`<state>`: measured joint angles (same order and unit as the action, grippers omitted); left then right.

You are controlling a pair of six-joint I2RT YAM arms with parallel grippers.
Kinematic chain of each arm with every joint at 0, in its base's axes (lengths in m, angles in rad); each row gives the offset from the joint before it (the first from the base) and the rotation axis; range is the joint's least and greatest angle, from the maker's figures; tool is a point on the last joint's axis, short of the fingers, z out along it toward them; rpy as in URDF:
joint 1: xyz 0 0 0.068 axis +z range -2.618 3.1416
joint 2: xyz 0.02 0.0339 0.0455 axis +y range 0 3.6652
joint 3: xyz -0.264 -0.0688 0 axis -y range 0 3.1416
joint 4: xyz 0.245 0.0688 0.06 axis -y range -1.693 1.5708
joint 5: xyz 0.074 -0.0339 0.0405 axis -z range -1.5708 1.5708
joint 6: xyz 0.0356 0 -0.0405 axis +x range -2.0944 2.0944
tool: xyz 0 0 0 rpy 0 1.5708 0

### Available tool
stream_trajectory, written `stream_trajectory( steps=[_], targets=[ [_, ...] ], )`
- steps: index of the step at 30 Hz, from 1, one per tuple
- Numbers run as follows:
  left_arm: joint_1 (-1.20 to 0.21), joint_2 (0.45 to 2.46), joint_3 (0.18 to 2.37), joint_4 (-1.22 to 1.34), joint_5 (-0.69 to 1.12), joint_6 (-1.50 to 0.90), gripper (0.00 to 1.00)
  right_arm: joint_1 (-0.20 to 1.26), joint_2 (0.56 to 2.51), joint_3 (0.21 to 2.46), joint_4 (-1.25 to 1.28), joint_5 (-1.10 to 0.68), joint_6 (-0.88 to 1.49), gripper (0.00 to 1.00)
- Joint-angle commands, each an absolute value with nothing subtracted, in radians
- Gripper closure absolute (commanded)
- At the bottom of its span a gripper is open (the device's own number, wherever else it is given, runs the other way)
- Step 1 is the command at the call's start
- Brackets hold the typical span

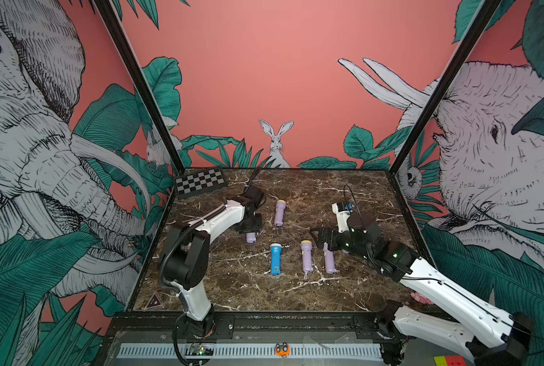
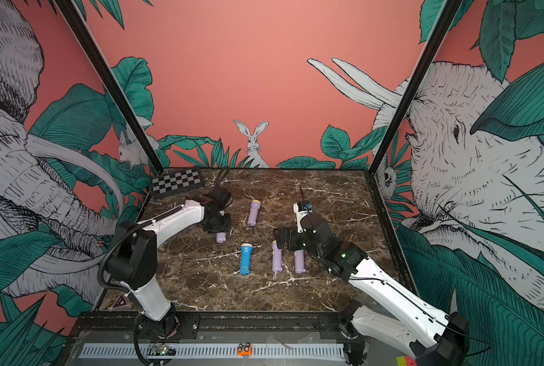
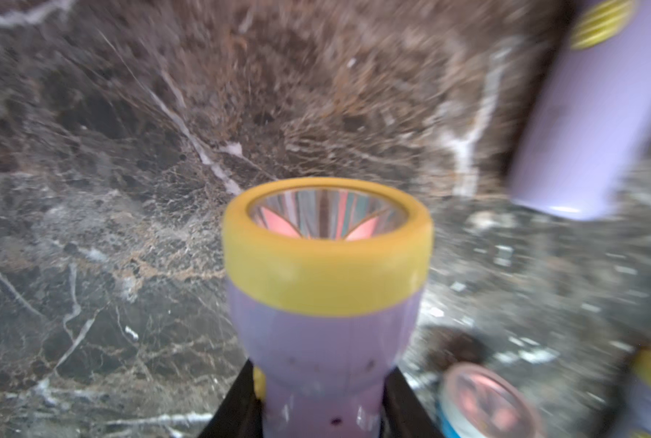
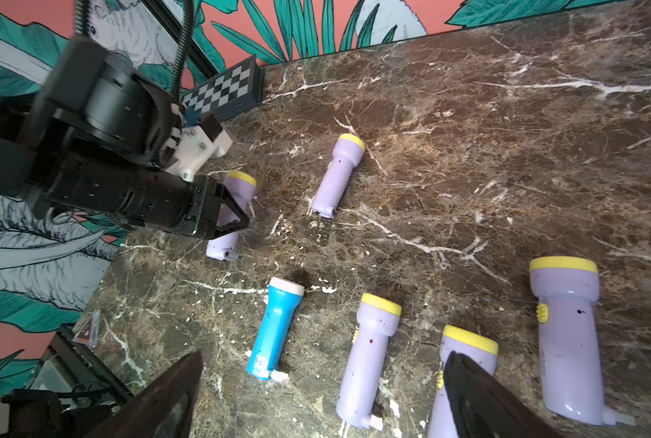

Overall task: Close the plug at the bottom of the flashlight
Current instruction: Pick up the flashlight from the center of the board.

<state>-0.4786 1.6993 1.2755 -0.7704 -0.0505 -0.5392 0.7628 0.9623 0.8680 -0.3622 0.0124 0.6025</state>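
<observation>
My left gripper (image 1: 250, 223) (image 3: 320, 398) is shut on the body of a purple flashlight (image 3: 325, 303) with a yellow head. Its black fingers (image 3: 240, 402) press on both sides just behind the head. In the right wrist view the flashlight (image 4: 236, 189) lies low over the marble, and a small plug (image 4: 234, 257) sticks out at its bottom end. Only that bottom end (image 1: 250, 237) (image 2: 221, 237) shows in both top views. My right gripper (image 1: 323, 239) (image 4: 323, 379) hangs open above the front flashlights, holding nothing.
Loose on the marble table (image 1: 343, 196) lie a purple flashlight (image 1: 279, 213) at the back, a blue one (image 1: 275, 258), and two purple ones (image 1: 306, 256) (image 1: 330, 261) in front. Another purple one (image 4: 566, 341) lies by the right arm. A checkerboard (image 1: 200, 182) stands back left.
</observation>
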Motion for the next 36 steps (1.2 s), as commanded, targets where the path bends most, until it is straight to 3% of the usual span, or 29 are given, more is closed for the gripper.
stream_trajectory(
  steps=[1,5,12,20,36],
  targets=[
    [-0.473,1.586,1.286,-0.743,0.033,-0.599,1.00,0.759,0.944,0.846,-0.244,-0.059,0.645,0.01],
    [-0.468,1.476,1.207,-0.549,0.196,-0.682,1.00,0.756,0.934,0.831,-0.160,-0.117,0.721,0.01],
    [-0.466,1.269,0.959,0.084,0.417,-0.928,1.00,0.696,0.953,0.718,0.154,-0.294,0.989,0.01],
    [-0.468,1.275,0.736,0.739,0.462,-1.265,1.00,0.679,1.074,0.581,0.612,-0.374,1.269,0.01],
    [-0.541,1.316,0.669,1.012,0.352,-1.328,1.00,0.738,1.225,0.571,0.884,-0.353,1.366,0.01]
  ],
)
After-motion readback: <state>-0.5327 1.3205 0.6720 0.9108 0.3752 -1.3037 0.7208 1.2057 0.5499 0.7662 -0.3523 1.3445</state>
